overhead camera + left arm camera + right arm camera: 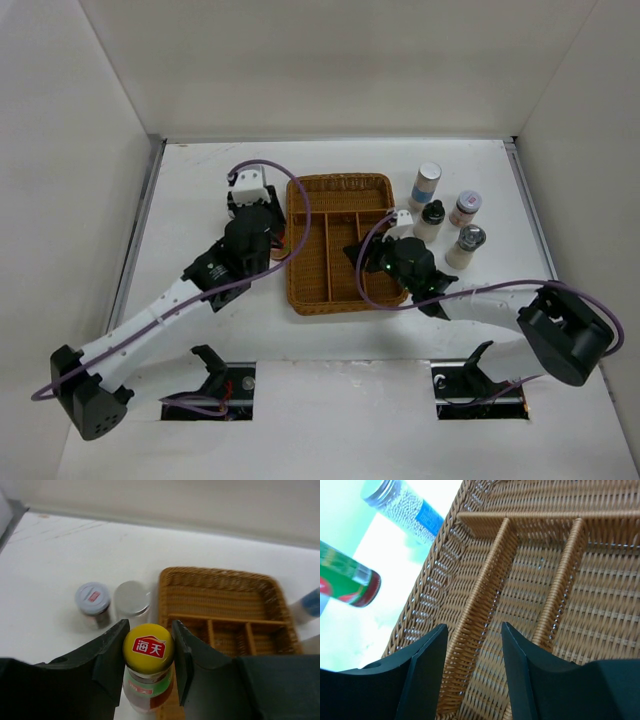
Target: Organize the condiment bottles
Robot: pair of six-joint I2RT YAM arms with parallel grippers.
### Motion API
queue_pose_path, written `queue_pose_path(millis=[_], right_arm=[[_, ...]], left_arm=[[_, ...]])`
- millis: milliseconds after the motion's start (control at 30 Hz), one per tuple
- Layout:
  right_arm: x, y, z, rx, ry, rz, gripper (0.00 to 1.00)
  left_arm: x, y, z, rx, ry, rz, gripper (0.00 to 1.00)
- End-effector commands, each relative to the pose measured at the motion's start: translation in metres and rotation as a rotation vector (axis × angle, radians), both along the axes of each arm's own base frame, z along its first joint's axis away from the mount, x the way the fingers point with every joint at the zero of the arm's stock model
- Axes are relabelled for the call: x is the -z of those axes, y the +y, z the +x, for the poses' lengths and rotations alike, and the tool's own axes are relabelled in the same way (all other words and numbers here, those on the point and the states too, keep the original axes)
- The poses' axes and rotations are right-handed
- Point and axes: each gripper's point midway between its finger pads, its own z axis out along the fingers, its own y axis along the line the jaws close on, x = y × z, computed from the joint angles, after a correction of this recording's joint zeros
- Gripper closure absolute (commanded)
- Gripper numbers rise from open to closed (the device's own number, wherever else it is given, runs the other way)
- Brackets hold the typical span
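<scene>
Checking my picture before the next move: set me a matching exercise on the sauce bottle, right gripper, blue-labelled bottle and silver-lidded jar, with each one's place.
1 yellow-capped sauce bottle
2 right gripper
3 blue-labelled bottle
4 silver-lidded jar

A on the table, right of the wicker tray
B gripped by the left gripper
C open, over the tray
D on the table, left of the tray

Pairs: 1-B, 2-C, 3-A, 4-D.

I found the divided tray [340, 243] at mid-counter [200, 170], with a tall cylinder [426, 186], a small shaker [431, 221], a spice jar [464, 210] and a domed shaker [466, 246] clustered just to its right, the cylinder farthest back. Just left of the tray the sauce bottle [148, 647] stood clasped in the left pincer [148, 627], with a labelled jar [92, 600] and a plain-lidded jar [132, 599] side by side behind it. The right pincer [472, 630] hung spread over a divider inside the tray.
</scene>
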Motion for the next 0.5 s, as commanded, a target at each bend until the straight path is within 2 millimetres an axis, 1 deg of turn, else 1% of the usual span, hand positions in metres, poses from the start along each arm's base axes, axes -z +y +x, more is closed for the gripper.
queue_pose_path(millis=[0, 67, 167, 200, 267, 333, 467], right_arm=[[-0.027, -0.005, 0.009, 0.043, -0.046, 0.077, 0.47], [-0.029, -0.009, 0.008, 0.056, -0.056, 0.084, 0.47], [-0.029, -0.012, 0.009, 0.065, -0.049, 0.094, 0.47], [-0.031, -0.012, 0.009, 0.061, -0.051, 0.097, 0.47], [-0.032, -0.013, 0.010, 0.067, -0.058, 0.090, 0.47], [-0.030, -0.016, 0.011, 0.074, -0.053, 0.087, 0.47], [-0.030, -0.013, 0.011, 0.058, -0.053, 0.086, 0.46]], left_arm=[[-0.076, -0.029, 0.017, 0.044, -0.191, -0.151, 0.87], [-0.084, -0.047, 0.034, 0.069, -0.219, -0.164, 0.87], [-0.091, -0.068, 0.070, 0.085, -0.240, -0.164, 0.88], [-0.091, -0.071, 0.081, 0.082, -0.245, -0.166, 0.88], [-0.091, -0.079, 0.110, 0.081, -0.251, -0.164, 0.89], [-0.090, -0.080, 0.133, 0.070, -0.248, -0.156, 0.89], [-0.082, -0.090, 0.168, 0.086, -0.239, -0.146, 0.89]])
